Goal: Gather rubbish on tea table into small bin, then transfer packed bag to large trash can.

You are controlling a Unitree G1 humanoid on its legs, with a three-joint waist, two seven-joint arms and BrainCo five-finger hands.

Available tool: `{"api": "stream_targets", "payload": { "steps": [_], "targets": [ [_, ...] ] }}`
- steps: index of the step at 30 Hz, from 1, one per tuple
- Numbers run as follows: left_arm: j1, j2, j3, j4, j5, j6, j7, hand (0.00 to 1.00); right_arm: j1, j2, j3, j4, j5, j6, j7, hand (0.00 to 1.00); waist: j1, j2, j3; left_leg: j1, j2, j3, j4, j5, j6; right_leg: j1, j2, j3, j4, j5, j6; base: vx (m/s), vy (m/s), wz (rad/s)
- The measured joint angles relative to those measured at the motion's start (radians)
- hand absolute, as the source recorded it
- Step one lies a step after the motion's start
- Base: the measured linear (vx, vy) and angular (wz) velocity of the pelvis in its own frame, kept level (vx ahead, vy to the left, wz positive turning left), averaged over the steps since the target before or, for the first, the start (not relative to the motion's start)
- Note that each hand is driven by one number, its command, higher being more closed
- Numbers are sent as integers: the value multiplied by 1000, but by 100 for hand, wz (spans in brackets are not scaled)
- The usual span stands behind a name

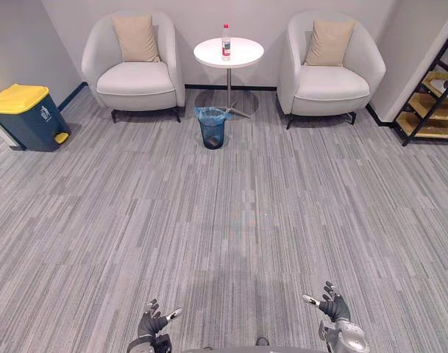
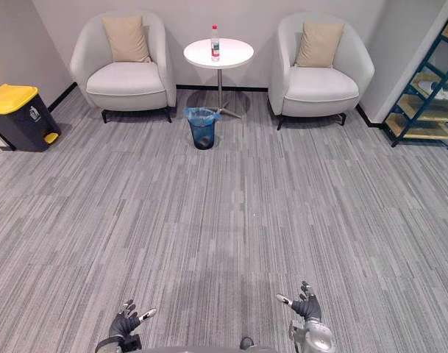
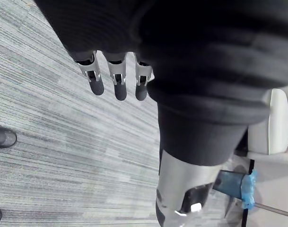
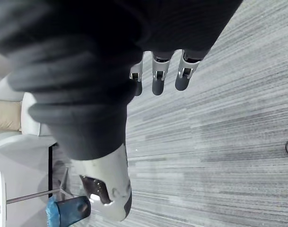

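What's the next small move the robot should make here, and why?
Probably step forward toward the round table: the bottle on it and the small bin in front of it are far across the carpet, out of reach, while the left hand and right hand are open and empty.

The left hand [image 1: 151,321] and the right hand [image 1: 334,307] are built alike. On each, the back and wrist sit under a matt black cover [image 3: 214,66] moulded in broad rounded ribs. The fingers [image 3: 116,78] are silver metal segments with small dark openings, each ending in a rounded black tip. The thumb [image 4: 110,175] is thicker (a smooth silver-grey shell with a dark recessed panel on one face). Behind the right hand's cover, the arm shows pale silver-grey.
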Motion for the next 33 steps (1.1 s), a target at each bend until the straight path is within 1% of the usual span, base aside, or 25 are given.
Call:
{"api": "stream_targets", "payload": {
  "steps": [9,13,15,16,17,19,22,26,28,29,30,31,32,33],
  "targets": [
    [15,0,-4,0,0,0,0,0,1,0,0,3,9,0,1,0,2,0,1,9,0,23,-2,-1,0,0,1,22,0,0,0,-23,-10,-7],
    [15,0,-14,0,0,0,0,0,1,1,1,4,40,1,1,0,3,-1,1,9,3,33,-5,-1,0,-3,4,29,0,0,0,-40,-22,-7],
    [15,0,-14,0,0,0,0,0,1,1,1,4,43,1,1,0,11,-1,1,10,5,43,-12,-1,0,-5,8,41,0,0,0,-47,-27,-19],
    [15,0,-15,0,0,0,0,0,1,1,1,4,48,1,1,0,22,-2,1,7,7,54,-17,-2,0,-18,10,50,-2,-1,1,-32,-28,-18],
    [14,0,-15,0,0,0,0,0,2,1,1,4,48,1,1,0,26,-3,1,4,7,57,-18,-2,1,-20,11,52,-2,-2,1,-13,-34,-16],
    [15,0,-16,0,-1,0,0,0,2,1,1,4,49,2,2,0,27,-5,2,-2,8,61,-17,-5,4,-28,12,54,-1,-5,2,11,-24,-6],
    [13,0,-20,-1,-1,0,0,0,-3,1,1,3,49,2,1,0,28,-6,1,-14,8,66,-11,-15,8,-46,12,61,0,-11,5,60,-15,-6],
    [14,0,-21,-5,-1,0,0,0,-26,1,2,3,49,2,0,0,29,-3,0,-52,12,92,62,-74,15,-62,11,85,1,-14,9,82,16,-19],
    [10,0,-25,-9,-3,0,0,0,-43,-1,2,1,48,2,0,0,29,7,2,-69,16,103,99,-108,22,-93,9,96,60,-55,21,112,44,-19],
    [9,0,-29,-26,-5,0,0,0,-52,-1,2,0,48,2,0,0,29,13,5,-72,17,109,118,-127,25,-135,6,100,153,-108,29,133,64,-16],
    [9,0,-32,-42,-9,-1,0,0,-56,-1,3,-1,48,2,0,0,29,15,6,-69,14,118,132,-144,30,-182,-4,94,264,-163,45,117,62,-15],
    [8,0,-34,-46,-10,-1,0,0,-56,-1,3,-1,48,2,0,0,29,18,8,-65,12,121,142,-154,34,-203,-11,87,322,-185,59,99,54,-12],
    [7,1,-41,-46,-12,-1,0,0,-57,-1,4,-2,48,2,0,0,30,19,10,-56,6,125,147,-163,32,-239,-27,64,420,-215,85,98,91,-4],
    [8,3,-57,-45,-13,-1,0,0,-55,-1,4,-10,47,2,-1,0,27,24,15,-39,-6,136,144,-164,33,-288,-55,32,559,-231,102,164,119,5]
  ]
}}
